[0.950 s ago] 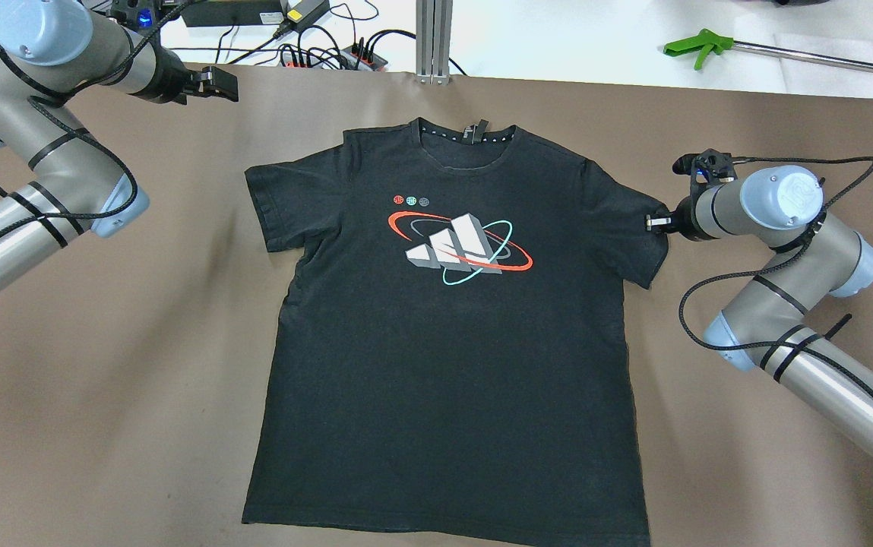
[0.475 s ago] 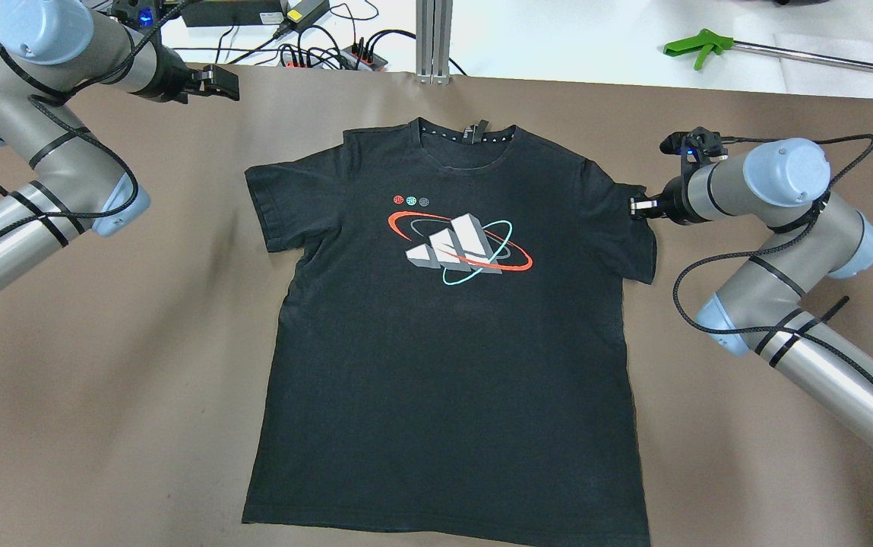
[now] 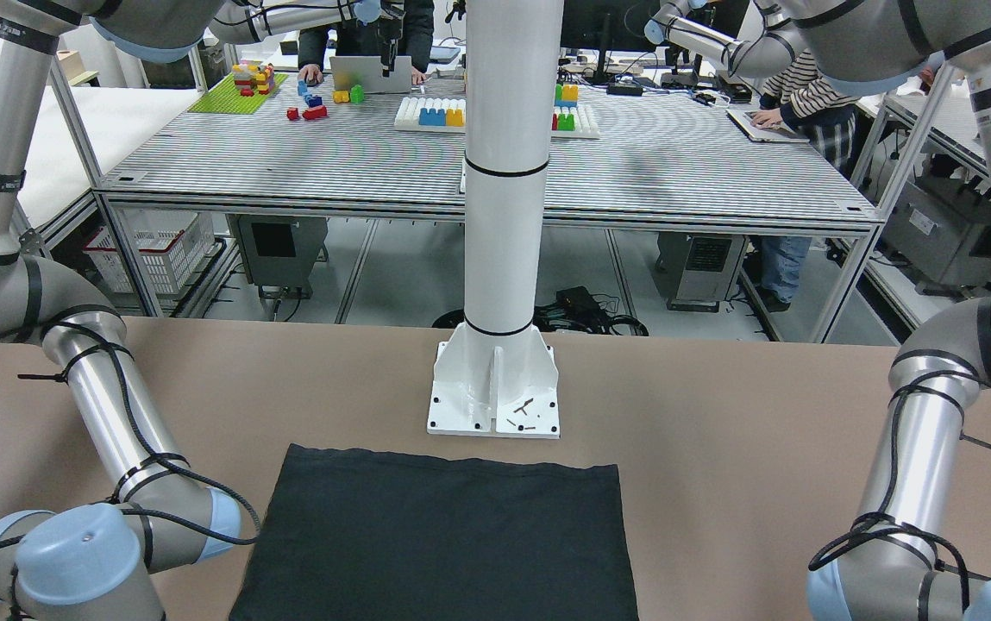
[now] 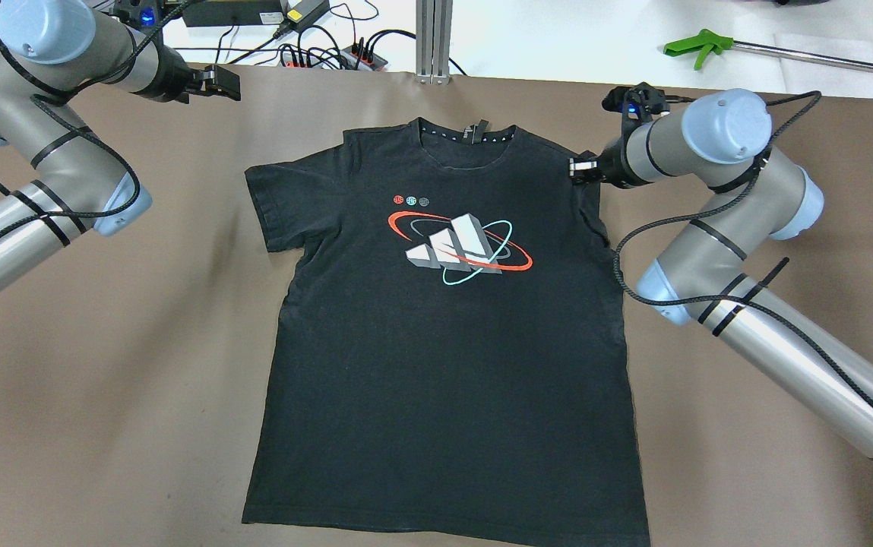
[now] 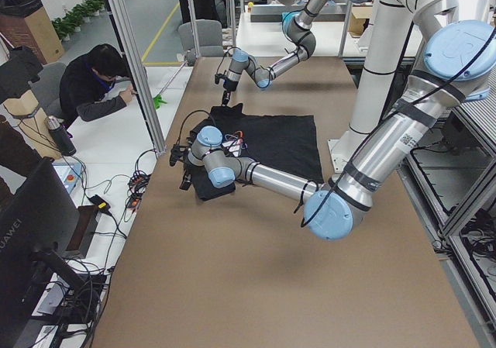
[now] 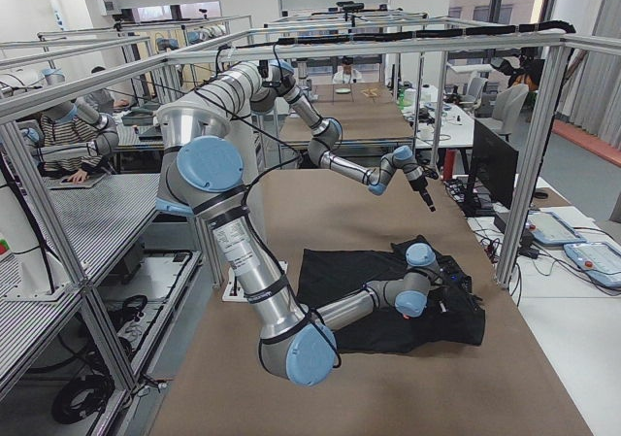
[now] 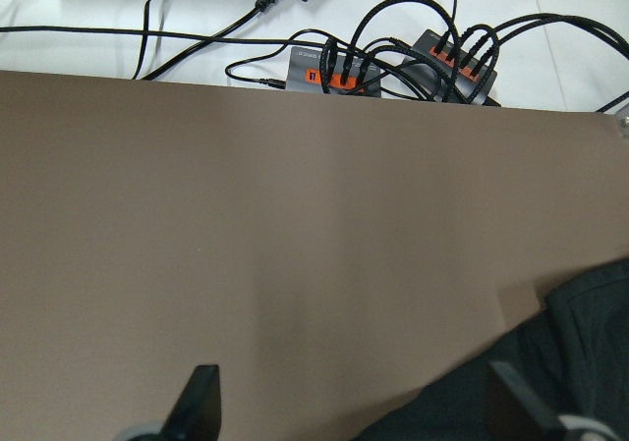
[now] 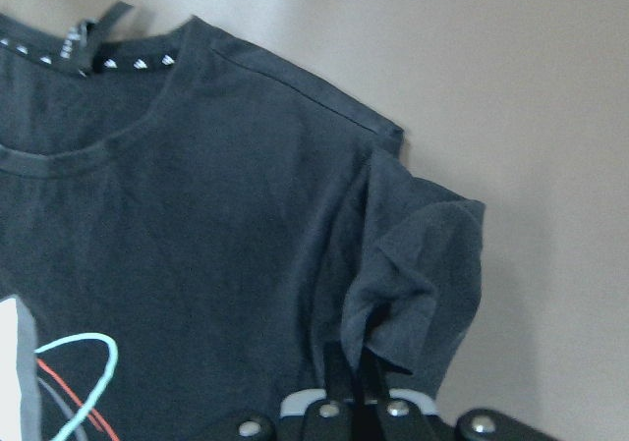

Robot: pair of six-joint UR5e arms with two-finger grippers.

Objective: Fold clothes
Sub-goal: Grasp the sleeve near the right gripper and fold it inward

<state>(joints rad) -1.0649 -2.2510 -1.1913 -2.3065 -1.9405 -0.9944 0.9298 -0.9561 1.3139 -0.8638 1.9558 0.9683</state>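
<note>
Brown table w/ black T-shirt spread flat on it, print up, collar toward far edge. Just right of collar, the sleeve is bunched & pinched in the right gripper, jaws closed on its hem. Left gripper hangs well left of collar, jaws wide, empty.

Prob. step: folding sleeve in. Carry it low to below collar, keep crease straight from shoulder, release only once flat.

Print: 3 slanted bars, orange & teal rings, no words. Tag at collar: text too small to read.
</note>
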